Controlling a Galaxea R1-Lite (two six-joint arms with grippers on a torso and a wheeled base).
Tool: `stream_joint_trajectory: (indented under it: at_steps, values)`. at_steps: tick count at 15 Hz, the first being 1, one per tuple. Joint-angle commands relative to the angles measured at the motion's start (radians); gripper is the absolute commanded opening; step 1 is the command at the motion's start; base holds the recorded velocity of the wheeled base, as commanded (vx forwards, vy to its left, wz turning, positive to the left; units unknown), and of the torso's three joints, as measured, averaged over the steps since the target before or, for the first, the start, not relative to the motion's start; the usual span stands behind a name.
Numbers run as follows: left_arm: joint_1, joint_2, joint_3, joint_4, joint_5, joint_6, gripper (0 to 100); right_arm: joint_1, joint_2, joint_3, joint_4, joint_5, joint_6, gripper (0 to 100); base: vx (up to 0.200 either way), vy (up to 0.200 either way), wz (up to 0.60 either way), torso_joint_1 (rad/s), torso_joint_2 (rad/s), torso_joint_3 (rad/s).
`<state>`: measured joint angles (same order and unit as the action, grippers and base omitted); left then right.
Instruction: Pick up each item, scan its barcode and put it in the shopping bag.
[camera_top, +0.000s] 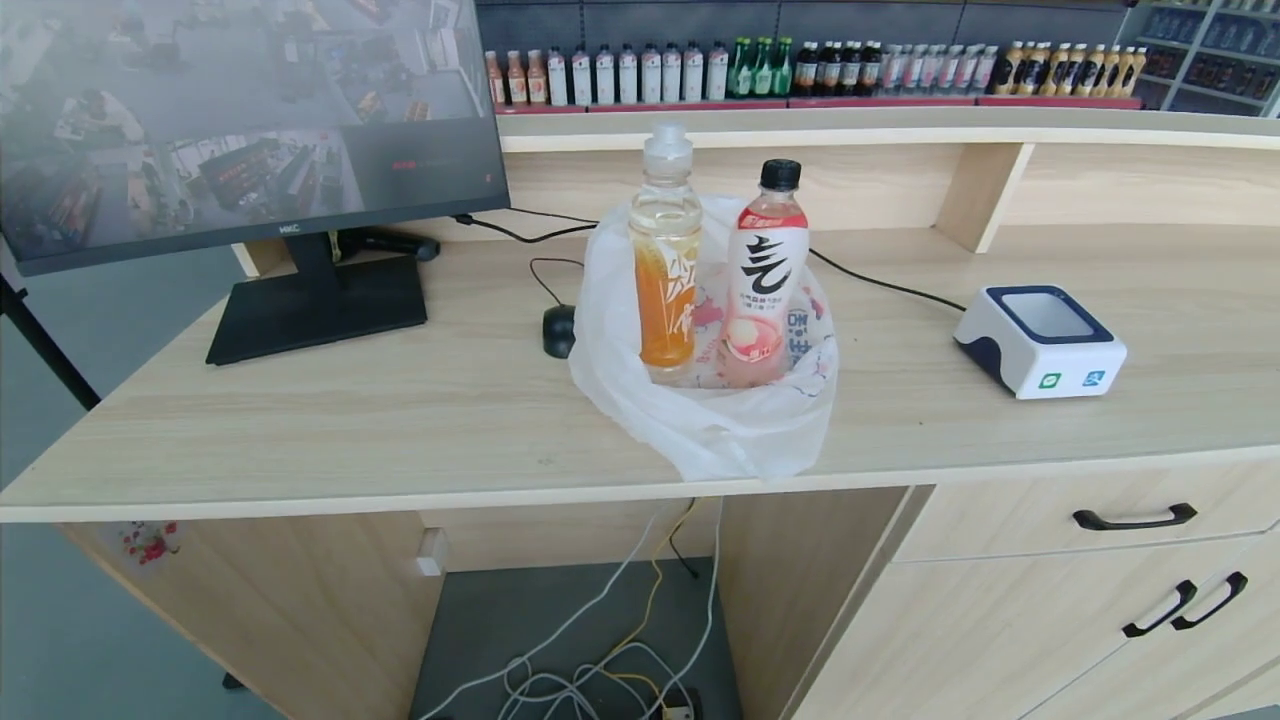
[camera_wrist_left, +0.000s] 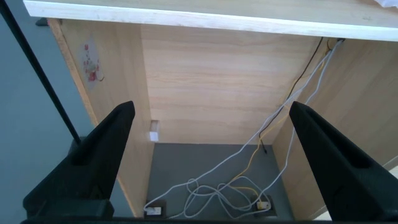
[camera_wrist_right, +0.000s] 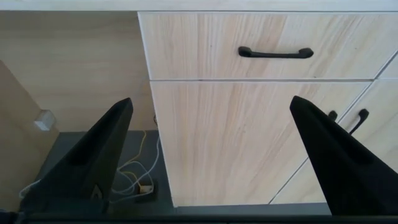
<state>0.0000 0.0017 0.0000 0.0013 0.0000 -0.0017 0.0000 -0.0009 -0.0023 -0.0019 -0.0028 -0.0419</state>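
A pale wooden counter (camera_top: 400, 410) stands before shelves of bottled drinks. Above the height of its top, the left hand (camera_wrist_left: 211, 109) is held with fingers wide apart, facing the open bay of cables (camera_wrist_left: 217, 193). The right hand (camera_wrist_right: 211, 102), likewise spread, faces the drawer fronts (camera_wrist_right: 261, 124). On the counter the white shopping bag (camera_top: 720, 420) holds an orange bottle (camera_top: 665, 270) and a pink bottle (camera_top: 765, 280) upright, side by side, with the scanner (camera_top: 1040, 340) to its right.
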Motion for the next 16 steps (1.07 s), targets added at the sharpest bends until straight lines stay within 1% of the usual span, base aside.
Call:
stream_joint_trajectory:
  at_steps: [1,4,6,8,9,11,13,16]
  values:
    - [0.0,0.0,0.0,0.0,0.0,0.0,100,0.0,0.001,0.001,0.0,0.0,0.007,100,0.0,0.0,0.0,0.0,0.0,0.0]
    - [0.0,0.0,0.0,0.0,0.0,0.0,100,0.0,0.001,0.002,0.0,0.0,0.005,100,0.0,0.0,0.0,0.0,0.0,0.0]
    - [0.0,0.0,0.0,0.0,0.0,0.003,100,0.0,0.001,0.002,0.0,0.0,0.007,100,0.0,-0.2,0.0,0.007,0.0,0.005]
    - [0.002,0.0,0.0,0.0,0.0,-0.011,100,0.0,0.001,0.002,0.0,0.0,0.005,100,0.0,-0.2,0.0,0.005,0.0,0.002]
    - [0.002,0.0,0.0,0.0,0.0,-0.012,100,0.0,0.001,0.002,0.0,0.0,0.005,100,0.0,-0.2,0.0,0.032,0.01,0.002]
    - [0.002,0.0,0.0,0.0,0.0,0.0,100,0.0,0.001,0.002,0.0,0.0,0.007,100,0.0,-0.2,0.0,-0.002,0.0,0.005]
    - [0.002,0.0,0.0,0.0,0.0,-0.006,100,0.0,0.001,0.002,0.0,0.0,0.005,100,0.0,-0.2,0.0,0.007,0.0,0.0]
    - [0.002,0.0,0.0,0.0,0.0,-0.004,100,0.0,0.001,0.002,0.0,0.0,0.005,100,0.0,-0.2,0.0,0.001,0.0,0.002]
